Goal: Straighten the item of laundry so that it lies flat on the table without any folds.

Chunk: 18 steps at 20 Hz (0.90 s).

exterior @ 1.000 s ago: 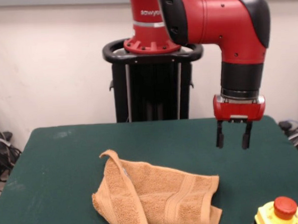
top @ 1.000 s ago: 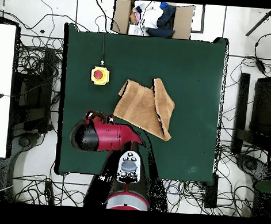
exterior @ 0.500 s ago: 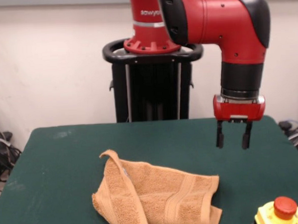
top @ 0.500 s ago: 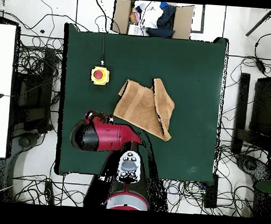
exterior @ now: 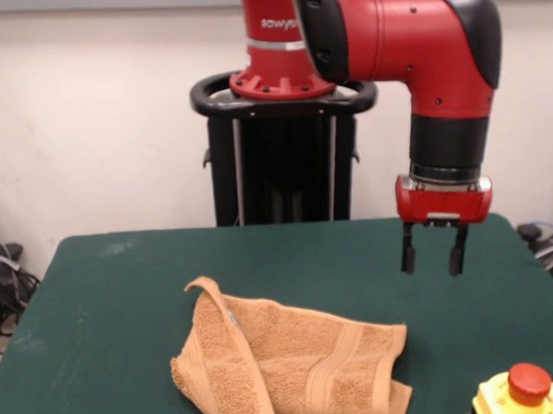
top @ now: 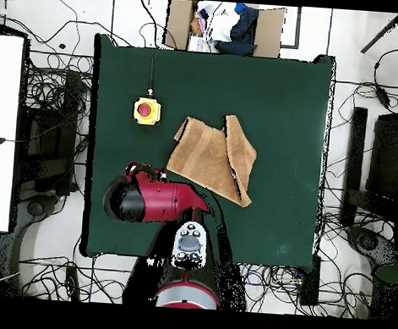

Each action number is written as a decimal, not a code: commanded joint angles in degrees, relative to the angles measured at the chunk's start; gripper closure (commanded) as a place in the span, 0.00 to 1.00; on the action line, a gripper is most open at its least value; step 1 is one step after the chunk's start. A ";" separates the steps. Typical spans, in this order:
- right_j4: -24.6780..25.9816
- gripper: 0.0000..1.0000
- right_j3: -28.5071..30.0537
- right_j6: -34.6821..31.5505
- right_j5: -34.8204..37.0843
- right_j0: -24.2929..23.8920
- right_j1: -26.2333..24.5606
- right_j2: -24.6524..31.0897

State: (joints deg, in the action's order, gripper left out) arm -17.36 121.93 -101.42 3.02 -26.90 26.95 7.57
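Wide bare green felt is seen around the towel (top: 213, 158) on every side of the bench (top: 283, 101); in the overhead view the broadest open stretch lies toward the right edge and the top edge, while the strip toward the robot's side is narrower and partly covered by the arm (top: 153, 199); a yellow box with a red button (top: 146, 110) is set near the left edge, apart from the towel's left corner.

In the front view the towel (exterior: 289, 364) is cut off by the picture's lower edge, so its near hem cannot be made out; the button box (exterior: 520, 394) is likewise clipped at the lower right corner; in the overhead view the claw is hidden beneath the arm's red housing.

The towel is found near the bench's middle, somewhat toward the robot; its long axis is seen to run slantwise in the overhead view, from upper left down to lower right; one end is folded over the rest, the folded flap lying along the right side, and a curled corner is raised at the left in the front view; the woven band crosses the cloth near the other end.

The claw (exterior: 433, 252) is held above the felt, to the right of the towel in the front view and well apart from it; its two fingers (exterior: 408, 252) point straight down with a clear gap between them, and nothing is gripped.
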 commanded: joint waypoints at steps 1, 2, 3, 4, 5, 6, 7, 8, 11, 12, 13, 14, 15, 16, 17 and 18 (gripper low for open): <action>-4.37 0.00 -3.71 -13.61 -0.45 4.84 -4.72 -4.84; -4.69 0.00 -4.02 -13.80 -0.29 5.28 -4.83 -5.24; -5.04 0.00 -4.28 -13.99 0.14 5.67 -4.81 -5.58; -5.40 0.00 -4.50 -14.14 0.70 6.05 -4.67 -5.86; -5.71 0.00 -4.85 -14.10 1.30 6.17 -4.68 -6.01; -6.14 0.00 -4.98 -14.24 1.82 6.49 -4.53 -6.24; -6.51 0.00 -5.06 -14.32 2.34 6.88 -4.33 -6.56; -6.81 0.00 -5.16 -14.36 2.64 7.06 -4.26 -6.77; -7.36 0.00 -5.06 -14.35 2.25 7.26 -4.31 -6.80; -7.37 0.00 -5.31 -14.08 2.13 7.11 -4.47 -6.57; -7.23 0.00 -5.38 -13.71 2.12 6.87 -4.41 -6.07; -7.28 0.00 -5.55 -13.53 2.30 6.75 -4.35 -5.55; -7.38 0.00 -5.72 -13.52 2.21 6.92 -4.28 -5.24; -7.48 0.00 -5.89 -13.51 2.13 7.09 -4.20 -4.93; -7.69 0.00 -6.09 -13.62 1.94 7.81 -4.08 -5.26; -7.76 0.00 -6.37 -13.62 1.41 8.20 -4.17 -5.37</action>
State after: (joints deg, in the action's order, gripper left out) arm -20.51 121.63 -101.42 3.02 -20.83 24.88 0.07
